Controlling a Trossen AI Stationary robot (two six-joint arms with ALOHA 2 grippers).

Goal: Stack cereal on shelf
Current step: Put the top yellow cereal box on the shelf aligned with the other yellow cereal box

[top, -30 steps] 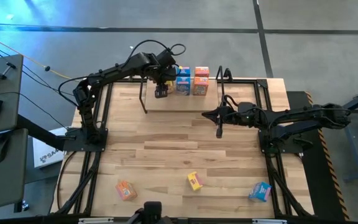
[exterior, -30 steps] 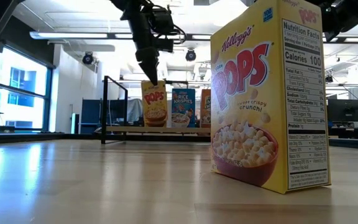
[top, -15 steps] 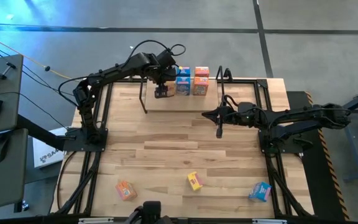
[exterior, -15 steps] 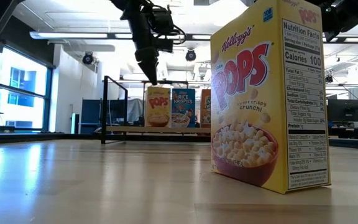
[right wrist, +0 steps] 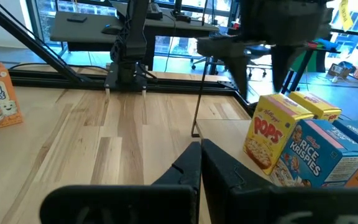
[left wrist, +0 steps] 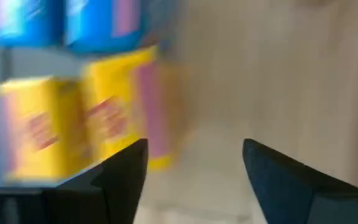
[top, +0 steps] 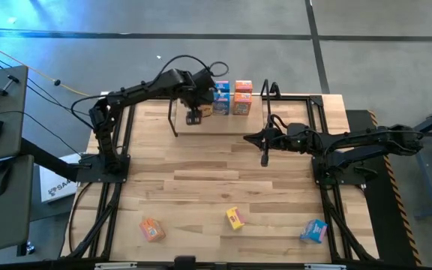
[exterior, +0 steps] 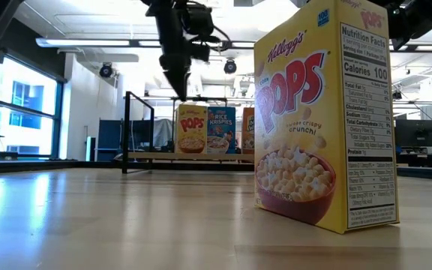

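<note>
left gripper (top: 193, 118): fingers spread apart, nothing between them, hanging just above the shelf (top: 223, 124) beside the yellow Pops box (exterior: 190, 129), not touching it

right gripper (top: 264, 160): fingers pressed together, empty, parked over the middle of the table (top: 201, 195)

shelf boxes: yellow Pops upright at the row's end, blue Rice Krispies box (exterior: 220, 130) right next to it, more boxes behind

loose cereal: orange box (top: 152, 229), yellow box (top: 235, 218) and blue box (top: 314, 231) lying well apart at the table's near edge

9 cereal boxes (top: 235, 218), 1 shelf (top: 223, 124)
</note>
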